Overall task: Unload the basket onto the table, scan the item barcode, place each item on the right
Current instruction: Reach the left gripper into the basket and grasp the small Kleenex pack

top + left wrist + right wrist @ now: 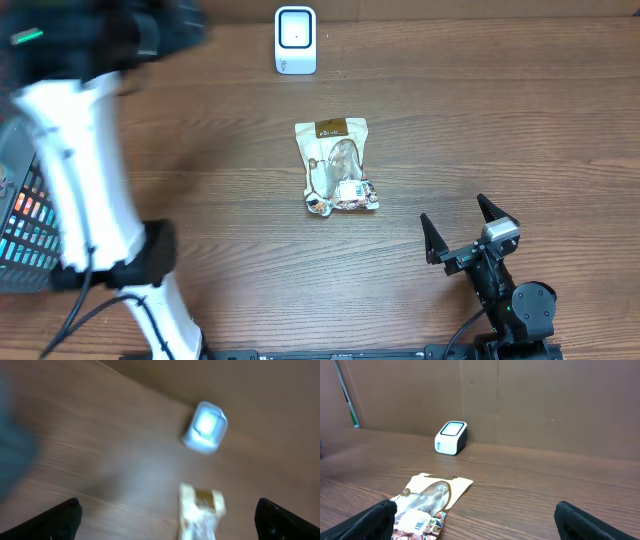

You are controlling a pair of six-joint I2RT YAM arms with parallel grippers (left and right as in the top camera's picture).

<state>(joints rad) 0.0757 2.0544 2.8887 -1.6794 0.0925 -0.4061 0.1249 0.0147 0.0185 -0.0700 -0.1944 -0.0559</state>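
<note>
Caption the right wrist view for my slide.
Snack pouch lies flat before the white scanner, framed by open fingers.

Flat pouch point(337, 166) near white scanner point(295, 40)

We seem to be at a mock shop checkout set up in a lab. A wood-grain desk point(520, 120) is backed by plain brown board point(545, 405). A small white barcode scanner point(295, 40) stands at top centre, and a mesh basket point(18, 230) sits at the left edge.
</note>
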